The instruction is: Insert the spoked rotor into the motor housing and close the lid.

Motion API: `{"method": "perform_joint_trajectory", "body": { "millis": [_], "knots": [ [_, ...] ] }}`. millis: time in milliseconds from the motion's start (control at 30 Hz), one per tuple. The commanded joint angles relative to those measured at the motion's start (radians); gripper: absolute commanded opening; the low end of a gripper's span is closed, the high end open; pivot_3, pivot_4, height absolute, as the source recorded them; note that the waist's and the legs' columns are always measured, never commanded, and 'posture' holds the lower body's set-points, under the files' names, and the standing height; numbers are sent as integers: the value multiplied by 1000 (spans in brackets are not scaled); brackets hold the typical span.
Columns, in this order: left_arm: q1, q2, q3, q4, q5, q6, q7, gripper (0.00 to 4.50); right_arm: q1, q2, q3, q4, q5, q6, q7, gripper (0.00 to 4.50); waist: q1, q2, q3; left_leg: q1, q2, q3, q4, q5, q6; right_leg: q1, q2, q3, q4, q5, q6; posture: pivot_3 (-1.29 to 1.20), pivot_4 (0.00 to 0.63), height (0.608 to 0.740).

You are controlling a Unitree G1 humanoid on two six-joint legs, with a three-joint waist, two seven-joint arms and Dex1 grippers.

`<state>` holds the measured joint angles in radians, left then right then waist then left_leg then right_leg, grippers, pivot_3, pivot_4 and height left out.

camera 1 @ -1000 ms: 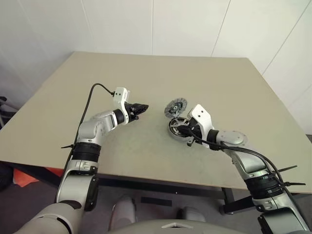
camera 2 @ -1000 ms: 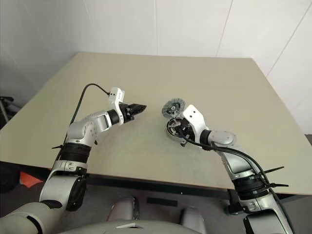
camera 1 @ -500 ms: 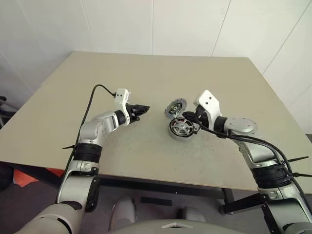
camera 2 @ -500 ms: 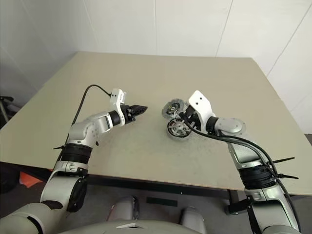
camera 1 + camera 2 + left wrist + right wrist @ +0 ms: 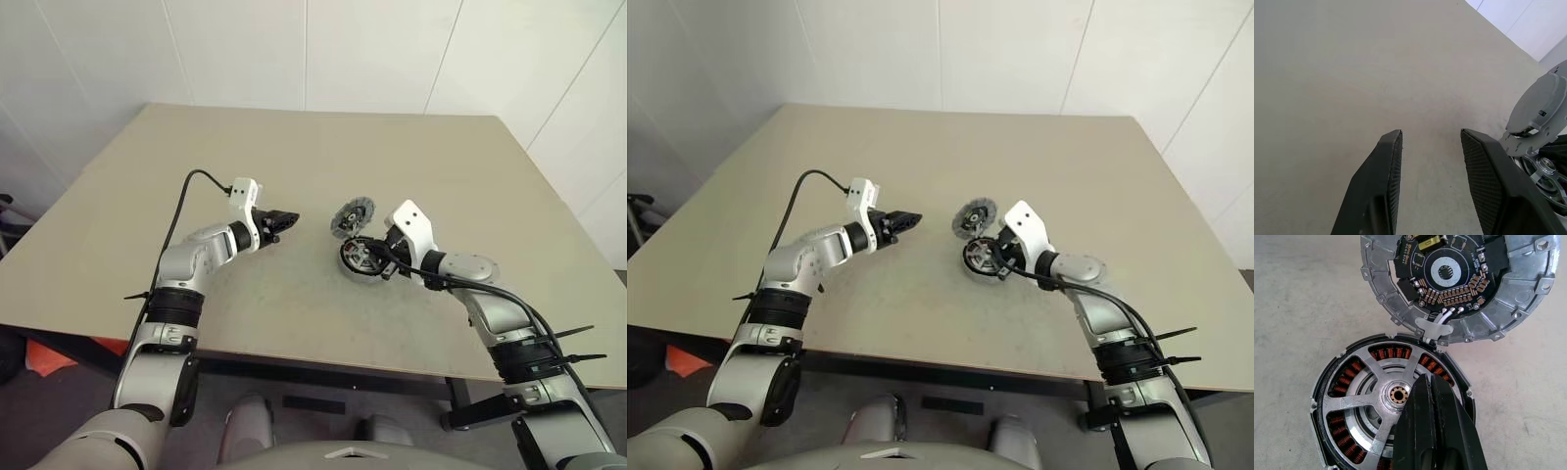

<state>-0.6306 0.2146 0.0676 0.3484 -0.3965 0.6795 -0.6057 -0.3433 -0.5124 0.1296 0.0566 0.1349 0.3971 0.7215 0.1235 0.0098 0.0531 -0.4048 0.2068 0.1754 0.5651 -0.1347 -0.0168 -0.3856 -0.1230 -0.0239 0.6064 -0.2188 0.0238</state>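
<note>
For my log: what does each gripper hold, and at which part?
Nothing. The left gripper is open and empty; the right gripper is shut, above the spoked rotor.

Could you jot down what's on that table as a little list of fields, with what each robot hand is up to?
Table: beige, holds the motor parts
Motor housing: copper windings showing inside
Spoked rotor: seated inside the housing
Lid: open, tilted up, joined to the housing's edge, circuit side showing
Right end effector: shut, tips over the rotor beside its hub
Left end effector: open, empty, above bare table, apart from the parts
</note>
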Motion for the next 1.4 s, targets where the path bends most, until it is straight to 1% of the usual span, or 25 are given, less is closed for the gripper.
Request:
{"method": "perform_joint_trajectory", "body": {
  "millis": [33,167,300,533,600,667,733,833,1133,1300,1400],
  "knots": [
    [-17,1,2,-18,0,-18,-1,1998,-52,-32,-53,-98,19,-1,8,0,0,0,0,0,0,0,0,0,0,0,0,0,0,0,0,0,0,740],
    [-18,-3,-1,-12,5,-25,-2,1998,-75,-81,-41,-150,10,9,43,0,1,0,0,0,0,0,0,0,0,0,0,0,0,0,0,0,0,740],
    [-17,-4,-2,-12,8,-26,-1,1998,-74,-82,-36,-151,14,23,42,0,0,0,0,0,0,0,0,0,0,0,0,0,0,0,0,0,0,740],
    [-6,5,4,-21,9,-22,0,1998,43,-116,-3,-225,34,64,119,0,3,0,0,-1,0,0,0,0,1,0,0,0,0,0,0,0,0,740],
    [-5,6,4,-22,9,-22,0,1998,64,-105,1,-217,42,73,124,0,1,0,0,-1,0,0,0,0,1,0,0,0,0,0,0,0,0,740],
    [-8,6,4,-18,10,-23,1,1998,75,-87,29,-172,19,58,114,0,-1,0,0,0,0,0,0,0,0,0,0,0,0,0,0,0,0,740],
    [-14,7,5,-13,10,-23,1,1998,67,-71,40,-138,-2,45,93,0,-2,0,0,1,1,0,0,0,0,0,0,0,0,0,0,0,0,740],
    [-18,7,7,-12,8,-22,2,1998,40,-55,9,-146,15,52,75,0,-3,0,0,2,1,0,0,0,0,0,0,0,1,0,0,0,0,740],
    [-20,3,2,0,13,-30,0,1998,-3,-128,-51,-243,56,74,110,0,1,0,0,0,0,0,1,0,0,0,0,1,0,0,0,0,0,740],
    [-22,3,2,3,15,-30,-3,1998,-17,-132,-57,-269,62,93,109,0,1,0,0,0,1,0,0,0,1,-1,0,0,0,0,0,0,0,740],
    [-24,3,3,6,16,-31,-4,1998,10,-117,-35,-248,60,99,108,0,1,0,0,0,0,0,0,0,1,-1,0,0,0,0,0,0,0,740]
  ]
}}
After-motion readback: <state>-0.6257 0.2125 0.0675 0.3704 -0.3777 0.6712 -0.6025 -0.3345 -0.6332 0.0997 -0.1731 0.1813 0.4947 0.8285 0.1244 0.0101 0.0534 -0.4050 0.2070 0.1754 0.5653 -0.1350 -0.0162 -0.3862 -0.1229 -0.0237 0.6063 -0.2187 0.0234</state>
